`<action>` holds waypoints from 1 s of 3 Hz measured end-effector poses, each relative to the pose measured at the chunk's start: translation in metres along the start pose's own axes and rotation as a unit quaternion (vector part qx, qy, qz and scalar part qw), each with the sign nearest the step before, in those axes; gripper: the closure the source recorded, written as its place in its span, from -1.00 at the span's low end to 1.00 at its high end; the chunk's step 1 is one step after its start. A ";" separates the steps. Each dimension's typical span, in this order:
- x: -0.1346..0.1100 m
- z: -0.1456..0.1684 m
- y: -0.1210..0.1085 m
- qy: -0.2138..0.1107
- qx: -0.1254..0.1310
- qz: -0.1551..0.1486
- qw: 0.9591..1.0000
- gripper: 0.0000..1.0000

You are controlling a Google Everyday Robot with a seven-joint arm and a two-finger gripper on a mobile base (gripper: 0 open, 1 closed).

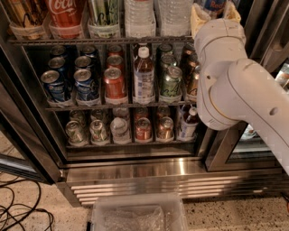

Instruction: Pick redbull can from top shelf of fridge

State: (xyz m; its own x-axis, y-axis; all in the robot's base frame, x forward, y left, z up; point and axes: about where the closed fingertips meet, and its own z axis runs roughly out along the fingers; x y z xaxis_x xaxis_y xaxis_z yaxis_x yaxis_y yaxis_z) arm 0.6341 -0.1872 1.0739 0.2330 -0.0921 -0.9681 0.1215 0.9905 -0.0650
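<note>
The redbull can (213,5) stands at the right end of the top shelf (90,40). Only its lower blue and silver part shows, at the upper edge of the view, and its base is hidden, so whether it rests on the shelf or has left it cannot be told. The gripper (216,11) is at that same right end, above the shelf. Its cream fingers (200,18) stand one on each side of the can and are still part open, so the grasp is not made yet. What is left, by this reading, is closing the fingers on the can, lifting it off the shelf and drawing it out of the fridge (135,171) without knocking its neighbours. Further along the shelf from the can are two clear water bottles (174,13), the nearer one just beside the fingers, and toward the far end a red Coca-Cola can (66,12). The bulky white arm (235,85) hangs below the shelf's right end and covers part of the lower racks, where short cans (86,83) and small bottles sit untouched. A clear plastic bin (137,214) lies on the floor well below the shelf.
</note>
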 end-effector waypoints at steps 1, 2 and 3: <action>0.003 0.008 -0.003 0.002 0.008 -0.005 1.000 -0.12; 0.007 0.013 -0.007 0.006 0.018 -0.012 1.000 -0.14; 0.011 0.019 -0.010 0.008 0.026 -0.017 0.999 -0.12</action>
State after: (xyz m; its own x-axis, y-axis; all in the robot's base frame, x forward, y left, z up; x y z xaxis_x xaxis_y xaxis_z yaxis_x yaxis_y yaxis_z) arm 0.6540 -0.1998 1.0682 0.2124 -0.1245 -0.9692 0.1789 0.9800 -0.0867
